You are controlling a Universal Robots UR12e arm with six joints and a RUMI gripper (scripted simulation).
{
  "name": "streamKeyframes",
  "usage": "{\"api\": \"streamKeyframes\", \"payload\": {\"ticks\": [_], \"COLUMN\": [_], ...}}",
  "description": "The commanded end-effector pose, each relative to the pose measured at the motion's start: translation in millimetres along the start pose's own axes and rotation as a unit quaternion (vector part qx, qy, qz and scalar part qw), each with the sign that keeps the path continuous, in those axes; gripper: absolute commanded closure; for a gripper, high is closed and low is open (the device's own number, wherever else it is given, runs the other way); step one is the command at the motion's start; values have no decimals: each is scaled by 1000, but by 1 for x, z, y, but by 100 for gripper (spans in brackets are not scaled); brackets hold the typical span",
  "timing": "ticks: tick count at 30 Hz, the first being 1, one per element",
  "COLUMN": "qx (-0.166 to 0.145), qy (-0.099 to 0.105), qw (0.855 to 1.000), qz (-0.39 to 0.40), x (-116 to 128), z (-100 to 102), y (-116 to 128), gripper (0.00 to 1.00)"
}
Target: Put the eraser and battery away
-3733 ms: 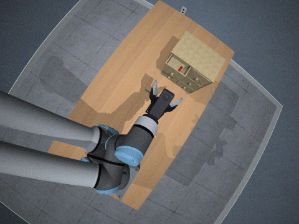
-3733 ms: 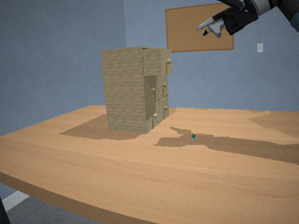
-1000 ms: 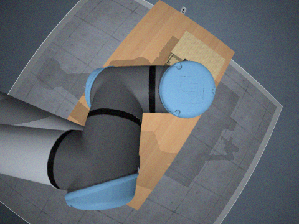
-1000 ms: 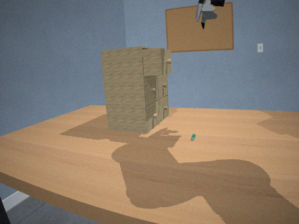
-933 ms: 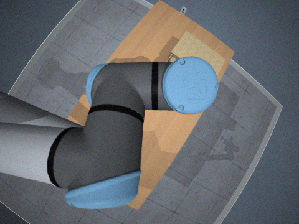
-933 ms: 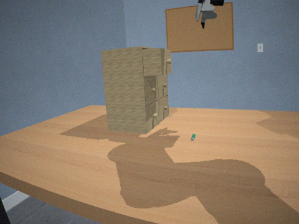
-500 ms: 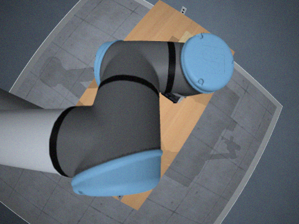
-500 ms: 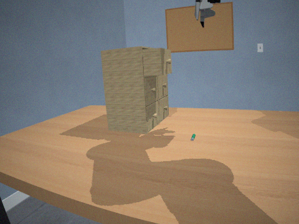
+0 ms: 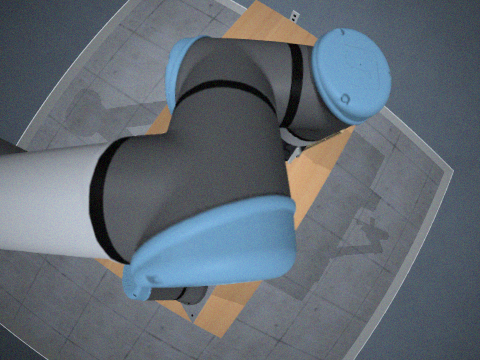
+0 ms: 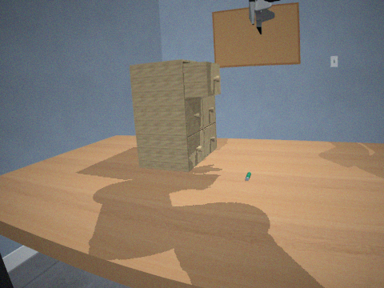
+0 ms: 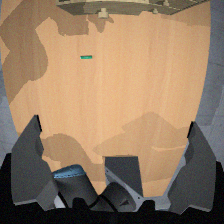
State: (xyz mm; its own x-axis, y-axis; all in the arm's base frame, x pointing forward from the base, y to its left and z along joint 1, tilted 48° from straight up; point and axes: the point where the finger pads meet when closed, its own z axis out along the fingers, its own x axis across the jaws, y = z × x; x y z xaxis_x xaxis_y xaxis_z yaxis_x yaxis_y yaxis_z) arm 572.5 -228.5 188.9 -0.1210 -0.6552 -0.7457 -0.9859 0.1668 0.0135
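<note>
The wooden chest (image 10: pixel 174 116) stands upright on the table, and one top-row drawer (image 10: pixel 202 78) is pulled out. Only its front edge shows at the top of the wrist view (image 11: pixel 132 6). The green AA battery (image 10: pixel 248 176) lies on the table in front of the chest; it also shows in the wrist view (image 11: pixel 86 57). My gripper (image 10: pixel 258 18) is high above the table, well clear of the chest and the battery. In the wrist view its fingers are open and empty. The eraser is not in view.
In the top view the arm (image 9: pixel 200 165) hides most of the table (image 9: pixel 312 180), the chest included. A cork board (image 10: pixel 256 36) hangs on the back wall. The arm's shadow falls on the table near the chest.
</note>
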Motion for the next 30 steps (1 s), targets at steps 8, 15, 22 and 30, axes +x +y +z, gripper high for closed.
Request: {"api": "streamKeyframes", "payload": {"ticks": [8, 15, 22, 30], "qx": [-17, -21, -22, -23], "qy": [0, 0, 0, 0], "qw": [1000, 1000, 1000, 1000], "qz": [0, 0, 0, 0], "x": [0, 0, 0, 0], "z": [-2, -2, -2, -2], "y": [0, 0, 0, 0], "gripper": [0, 0, 0, 0]}}
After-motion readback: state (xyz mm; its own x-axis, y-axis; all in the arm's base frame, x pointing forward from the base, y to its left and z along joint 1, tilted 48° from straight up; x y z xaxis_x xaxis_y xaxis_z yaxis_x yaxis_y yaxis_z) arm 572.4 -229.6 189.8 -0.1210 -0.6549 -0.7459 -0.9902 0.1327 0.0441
